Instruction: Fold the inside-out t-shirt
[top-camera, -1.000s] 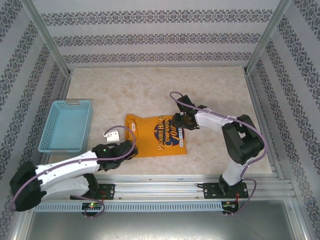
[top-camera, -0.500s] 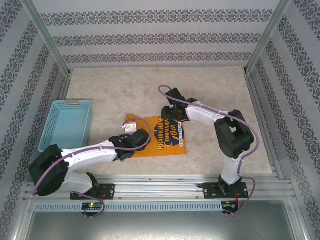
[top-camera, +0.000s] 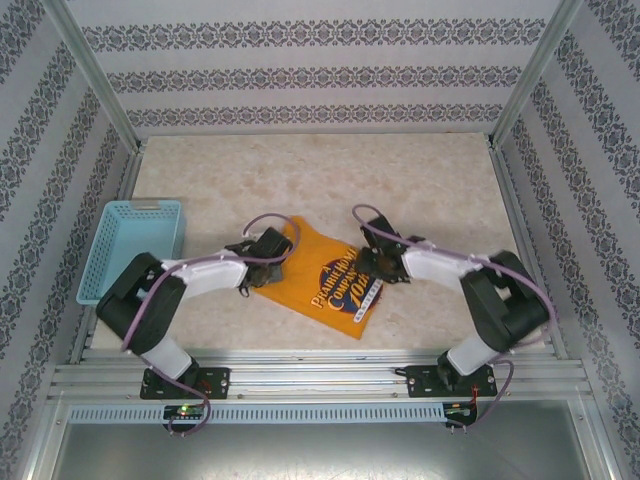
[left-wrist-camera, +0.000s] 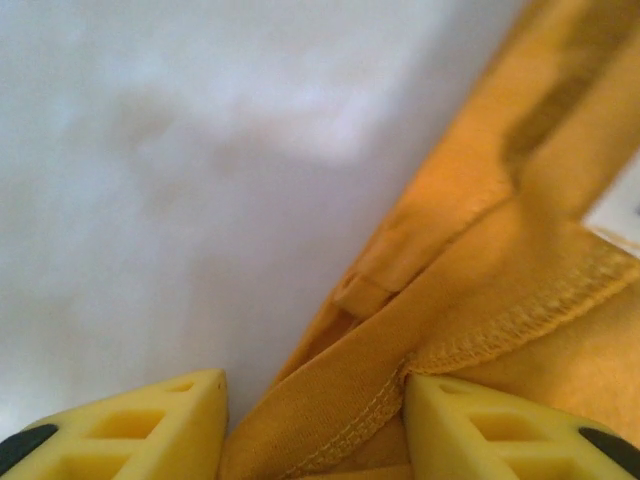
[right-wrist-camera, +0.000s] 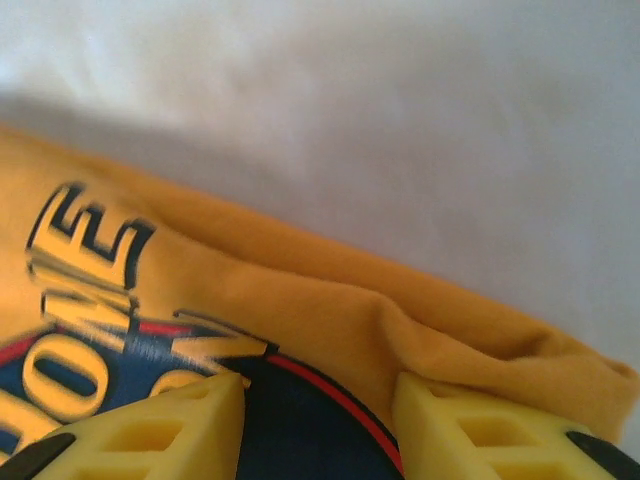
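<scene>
The mustard t-shirt (top-camera: 318, 272) lies folded and skewed at the table's middle, its dark round emblem (top-camera: 350, 280) with cream lettering facing up. My left gripper (top-camera: 266, 246) sits at the shirt's left upper edge. In the left wrist view it (left-wrist-camera: 315, 430) is open, its yellow fingers (left-wrist-camera: 150, 425) straddling a stitched hem of orange cloth (left-wrist-camera: 470, 270). My right gripper (top-camera: 377, 256) rests on the shirt's right upper edge. In the right wrist view it (right-wrist-camera: 315, 425) is open, with its fingertips (right-wrist-camera: 480, 425) down on the cloth (right-wrist-camera: 340, 300) and the emblem's rim (right-wrist-camera: 290, 395) between them.
A light blue plastic basket (top-camera: 130, 250) stands at the left edge of the table. Patterned walls and metal posts (top-camera: 95, 75) enclose the table. Bare marble tabletop (top-camera: 320, 175) stretches behind the shirt. A white label (left-wrist-camera: 620, 205) shows on the cloth in the left wrist view.
The shirt has turned clockwise, now lying diagonal. The left gripper swung from the shirt's near left corner up to its left upper edge. The right gripper moved right and nearer.
</scene>
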